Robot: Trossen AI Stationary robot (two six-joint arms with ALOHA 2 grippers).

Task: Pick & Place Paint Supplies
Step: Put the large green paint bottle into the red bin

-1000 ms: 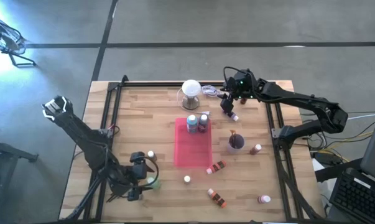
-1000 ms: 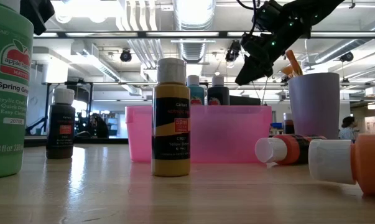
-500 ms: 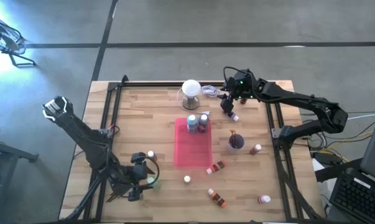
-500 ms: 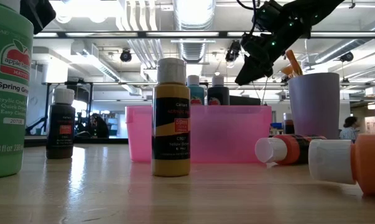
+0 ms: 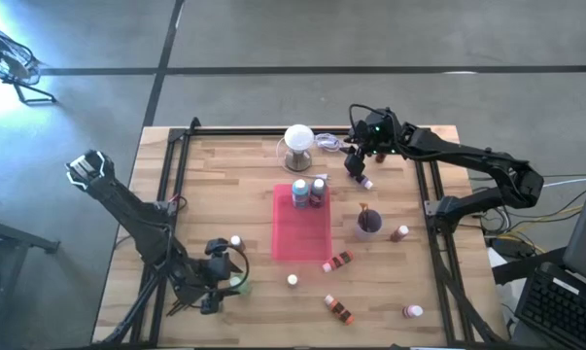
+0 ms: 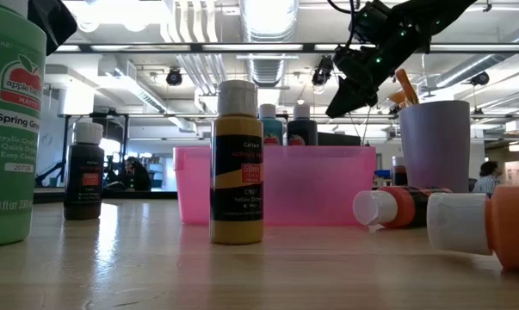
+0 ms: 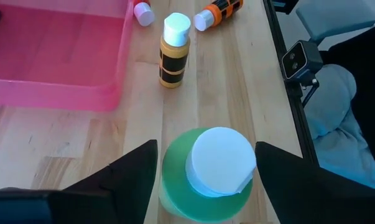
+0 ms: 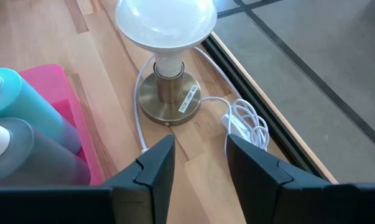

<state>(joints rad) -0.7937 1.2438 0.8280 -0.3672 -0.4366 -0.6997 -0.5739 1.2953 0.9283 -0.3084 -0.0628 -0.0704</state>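
Observation:
A large green bottle (image 7: 207,182) with a white cap stands upright near the table's near-left corner (image 5: 238,284). My left gripper (image 7: 206,167) is open, one finger on each side of it; I cannot tell whether they touch. My right gripper (image 8: 201,163) is open and empty, raised over the far part of the table (image 5: 356,165), next to a small pink bottle (image 5: 367,182). A teal bottle (image 5: 299,190) and a dark bottle (image 5: 318,188) stand in the far end of the pink tray (image 5: 302,238). Small white-capped bottles stand or lie around it, among them a yellow one (image 7: 173,53).
A white ball-topped lamp (image 8: 165,25) on a brass base, with a coiled white cord (image 8: 243,121), stands by the far edge. A purple cup (image 5: 368,222) holding a brush stands right of the tray. Several bottles lie on their sides near the table's near-right part (image 5: 339,309).

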